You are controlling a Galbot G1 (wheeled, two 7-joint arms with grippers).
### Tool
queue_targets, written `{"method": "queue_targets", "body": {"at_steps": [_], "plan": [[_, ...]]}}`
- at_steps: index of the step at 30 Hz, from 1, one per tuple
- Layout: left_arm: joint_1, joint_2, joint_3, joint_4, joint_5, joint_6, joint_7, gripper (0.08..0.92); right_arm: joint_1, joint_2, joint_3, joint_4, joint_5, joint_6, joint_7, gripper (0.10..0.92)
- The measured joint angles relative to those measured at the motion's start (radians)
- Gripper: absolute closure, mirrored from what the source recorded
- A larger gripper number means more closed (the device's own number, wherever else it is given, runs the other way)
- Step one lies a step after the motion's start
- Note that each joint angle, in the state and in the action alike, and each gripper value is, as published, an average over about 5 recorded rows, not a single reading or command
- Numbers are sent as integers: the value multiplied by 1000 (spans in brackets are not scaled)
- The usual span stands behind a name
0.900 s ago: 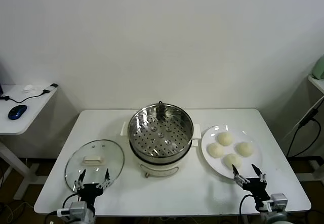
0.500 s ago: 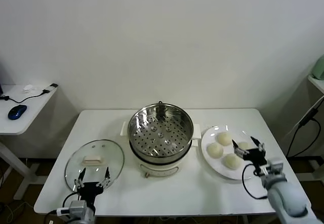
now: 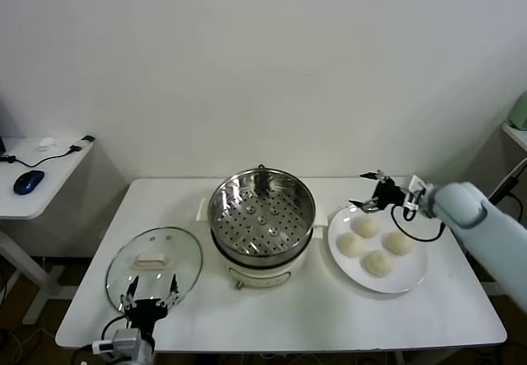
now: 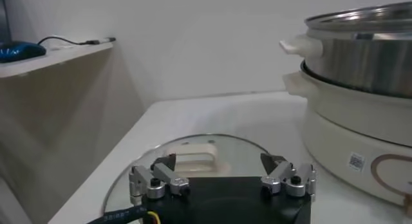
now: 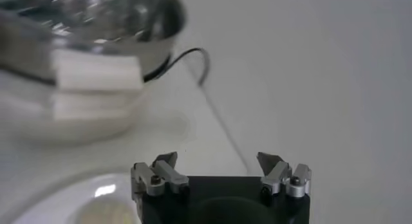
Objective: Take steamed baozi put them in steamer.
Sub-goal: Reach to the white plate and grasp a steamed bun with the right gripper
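The right pincer (image 3: 372, 192) has swung up from the counter's near edge, spread and empty, over the plate (image 3: 412, 274) where all four baozi (image 3: 366, 226) wait beside the empty steamer (image 3: 261, 210); the left pincer (image 3: 149, 291) idles, spread, by the lid (image 3: 153, 258).

Round steamer pot (image 3: 261, 213): polished, mirror-bright steel on a glossy cream plastic base. Four cream-white baozi buns (image 3: 375, 243): smooth, matt dough. Round lid (image 3: 154, 264): clear glass, glossy.

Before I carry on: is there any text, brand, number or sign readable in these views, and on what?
None can be read.
Small square code sticker on the steamer base: too small to read.
Baozi, plate, glass lid: no markings visible.
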Motion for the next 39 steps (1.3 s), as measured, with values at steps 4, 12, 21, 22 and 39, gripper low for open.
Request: {"method": "queue_targets", "body": {"at_steps": [4,12,21,22,39], "plan": [[-5,0,5,9,-1,-5,0,177,249,16,-267,-100,-22,55,-159,203],[-10,3,12,22,-1,-12,0,177,512,122,-654,-264,-21,82,-298,203],[-9,12,16,36,-1,-21,0,177,544,259,-817,-424,-20,54,-312,203],[-10,12,16,38,-1,-22,0,177,540,272,-825,-440,-21,50,-310,203],[-9,7,24,44,-1,-26,-2,177,415,398,-776,-629,-59,14,-251,203]]}}
